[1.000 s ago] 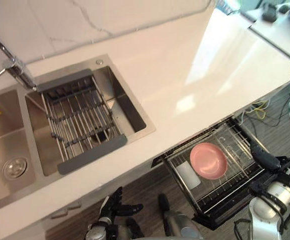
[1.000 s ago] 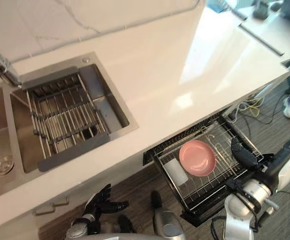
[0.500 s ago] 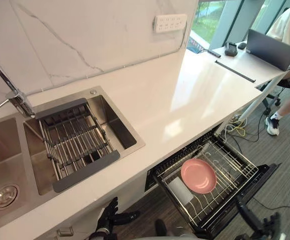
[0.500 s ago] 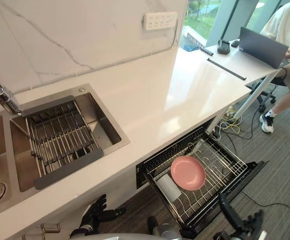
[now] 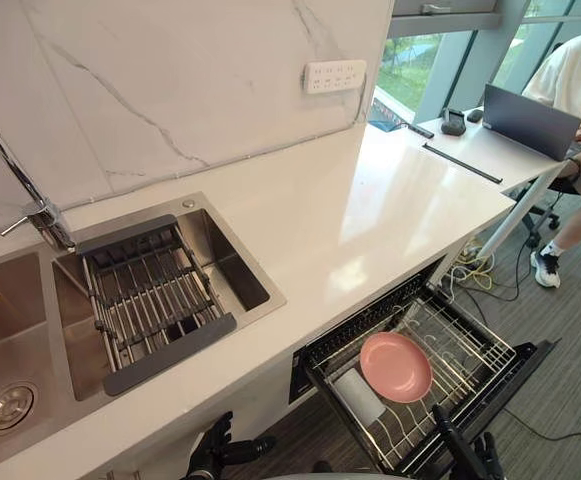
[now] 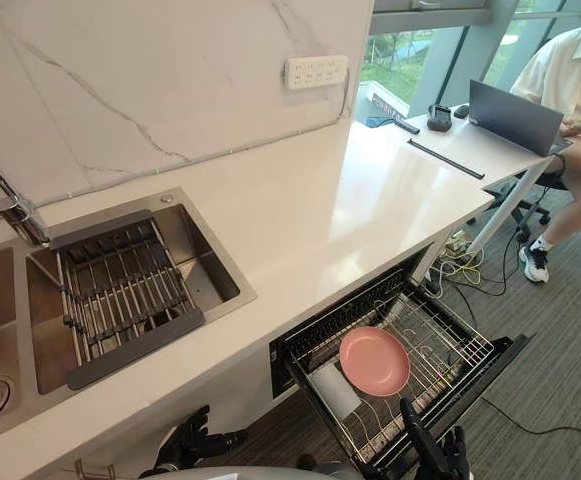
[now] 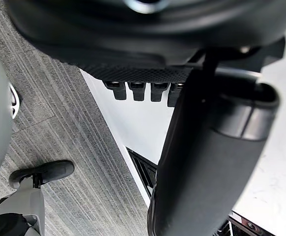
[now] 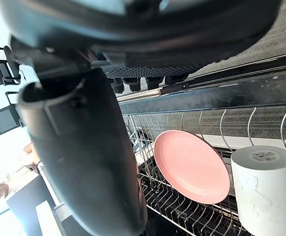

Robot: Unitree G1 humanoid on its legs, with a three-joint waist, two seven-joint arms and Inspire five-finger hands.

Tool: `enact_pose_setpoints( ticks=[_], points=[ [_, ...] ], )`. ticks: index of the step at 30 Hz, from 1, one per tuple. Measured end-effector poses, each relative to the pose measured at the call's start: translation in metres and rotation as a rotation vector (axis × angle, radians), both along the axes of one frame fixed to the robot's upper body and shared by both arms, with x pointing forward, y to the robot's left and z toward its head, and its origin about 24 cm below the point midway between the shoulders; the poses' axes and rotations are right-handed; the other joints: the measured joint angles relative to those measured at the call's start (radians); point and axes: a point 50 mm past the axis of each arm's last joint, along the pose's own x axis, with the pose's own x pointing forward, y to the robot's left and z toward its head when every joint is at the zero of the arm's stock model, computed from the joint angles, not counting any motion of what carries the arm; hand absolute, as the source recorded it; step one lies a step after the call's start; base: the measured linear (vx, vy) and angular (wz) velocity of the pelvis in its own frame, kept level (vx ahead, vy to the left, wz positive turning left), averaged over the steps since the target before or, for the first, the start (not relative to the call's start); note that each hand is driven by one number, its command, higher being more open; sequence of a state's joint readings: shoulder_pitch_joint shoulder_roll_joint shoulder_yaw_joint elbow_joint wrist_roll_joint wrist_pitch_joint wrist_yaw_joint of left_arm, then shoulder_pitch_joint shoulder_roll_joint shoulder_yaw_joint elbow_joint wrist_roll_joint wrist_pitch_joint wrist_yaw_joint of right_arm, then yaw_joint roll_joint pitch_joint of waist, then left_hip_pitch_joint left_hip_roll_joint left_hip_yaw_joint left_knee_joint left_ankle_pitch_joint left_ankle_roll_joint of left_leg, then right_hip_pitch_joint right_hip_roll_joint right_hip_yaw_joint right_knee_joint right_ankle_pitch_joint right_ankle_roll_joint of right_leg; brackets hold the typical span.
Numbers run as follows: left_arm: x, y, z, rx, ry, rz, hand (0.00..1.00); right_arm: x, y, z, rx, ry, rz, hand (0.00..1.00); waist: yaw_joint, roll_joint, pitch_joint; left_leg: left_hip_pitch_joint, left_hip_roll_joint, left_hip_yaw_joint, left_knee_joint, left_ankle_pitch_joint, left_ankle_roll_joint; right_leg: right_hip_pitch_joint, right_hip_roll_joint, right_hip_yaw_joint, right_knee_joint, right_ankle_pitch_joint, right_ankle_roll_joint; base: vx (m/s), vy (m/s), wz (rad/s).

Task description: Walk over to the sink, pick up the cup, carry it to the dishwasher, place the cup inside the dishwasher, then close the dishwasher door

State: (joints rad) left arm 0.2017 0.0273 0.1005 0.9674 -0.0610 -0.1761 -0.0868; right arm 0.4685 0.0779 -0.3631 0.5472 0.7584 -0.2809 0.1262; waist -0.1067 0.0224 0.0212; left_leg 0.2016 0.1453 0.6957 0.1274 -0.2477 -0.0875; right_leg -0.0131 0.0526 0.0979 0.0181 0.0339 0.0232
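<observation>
Right wrist view: cup in rack, well apart from fingers

Left hand low, fingers loosely spread; right hand low, fingers straight, empty.

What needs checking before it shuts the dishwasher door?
1. White cylindrical cup in the wire dishwasher rack, beside the round pink plate: ok.
2. Right hand empty, fingers straight: ok.
3. Right hand touching the black dishwasher door: cannot tell; it hovers near the door's outer edge.
4. Rack slid in under the white stone counter: not ok, it juts past the counter's edge.
5. Left hand out of the door's way, low by the cabinet front: ok.
</observation>
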Motion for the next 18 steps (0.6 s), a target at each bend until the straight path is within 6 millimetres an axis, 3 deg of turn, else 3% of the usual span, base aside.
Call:
enact_pose_setpoints(
  ticks=[11, 18],
  points=[
    [-0.007, 0.001, -0.003, 0.002, 0.039, 0.014, 1.00, 0.014, 0.009, 0.001, 0.013, -0.041, 0.196, 1.00, 0.019, 0.004, -0.014, 0.011, -0.009, -0.058, -0.025, 0.024, -0.002, 0.032, -0.012, -0.055, -0.018, 0.000, -0.002, -0.03, -0.052, 0.15],
    [-0.002, -0.002, -0.002, 0.001, 0.026, 0.005, 1.00, 0.044, 0.024, 0.004, 0.040, -0.116, 0.436, 1.00, 0.064, 0.005, -0.023, 0.007, -0.028, -0.128, -0.073, 0.068, 0.005, 0.055, -0.028, -0.119, -0.031, 0.004, -0.008, -0.05, -0.059, 0.29]
  ],
)
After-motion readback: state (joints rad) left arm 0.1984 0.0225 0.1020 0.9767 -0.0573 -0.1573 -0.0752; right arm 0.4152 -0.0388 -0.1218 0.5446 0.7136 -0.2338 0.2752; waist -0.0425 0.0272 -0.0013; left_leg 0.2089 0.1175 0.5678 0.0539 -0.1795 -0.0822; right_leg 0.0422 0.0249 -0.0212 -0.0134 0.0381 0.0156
